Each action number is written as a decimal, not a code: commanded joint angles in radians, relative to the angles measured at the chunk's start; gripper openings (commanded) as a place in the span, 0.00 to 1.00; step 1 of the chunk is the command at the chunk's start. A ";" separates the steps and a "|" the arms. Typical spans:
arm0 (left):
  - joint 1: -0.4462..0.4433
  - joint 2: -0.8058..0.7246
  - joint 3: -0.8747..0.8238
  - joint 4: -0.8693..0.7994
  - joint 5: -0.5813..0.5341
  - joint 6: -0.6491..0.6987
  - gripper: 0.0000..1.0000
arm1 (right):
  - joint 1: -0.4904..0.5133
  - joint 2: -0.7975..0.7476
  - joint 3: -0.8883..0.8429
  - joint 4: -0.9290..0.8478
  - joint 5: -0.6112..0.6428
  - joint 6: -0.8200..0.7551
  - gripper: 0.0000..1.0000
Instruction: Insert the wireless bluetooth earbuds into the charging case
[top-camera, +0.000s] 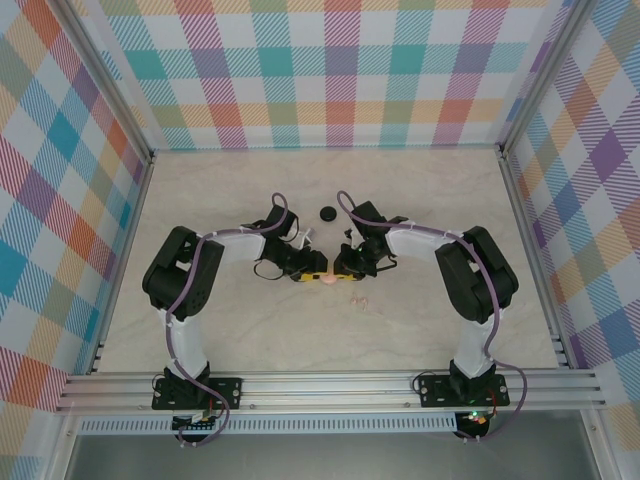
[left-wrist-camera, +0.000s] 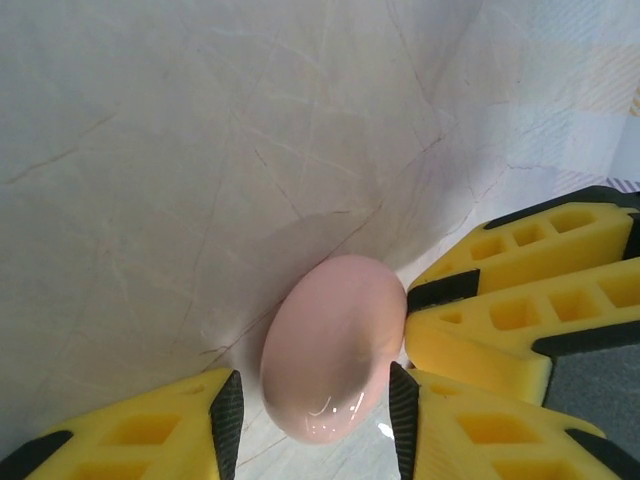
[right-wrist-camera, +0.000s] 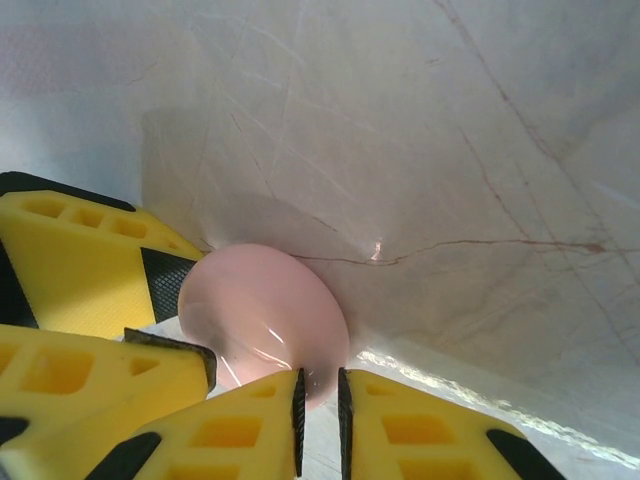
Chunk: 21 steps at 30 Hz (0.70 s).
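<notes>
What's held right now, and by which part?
The left gripper is closing around the pink case, not yet clamping it. The right gripper sits nearly shut at the case's rim; a pinch there cannot be told.

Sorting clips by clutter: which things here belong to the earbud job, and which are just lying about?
Job:
pink case
pink earbuds, near it
black case
black earbuds, probably; only tiny specks

Lying about:
nothing I can spot
</notes>
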 joint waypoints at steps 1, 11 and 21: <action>0.012 0.010 -0.023 0.046 0.054 -0.030 0.43 | -0.001 0.025 -0.008 0.001 -0.002 0.003 0.20; -0.004 0.007 -0.043 0.108 0.081 -0.090 0.40 | -0.001 0.035 -0.008 0.007 0.000 0.006 0.20; -0.009 0.002 -0.054 0.165 0.084 -0.142 0.37 | -0.001 0.035 -0.008 0.012 -0.005 0.006 0.20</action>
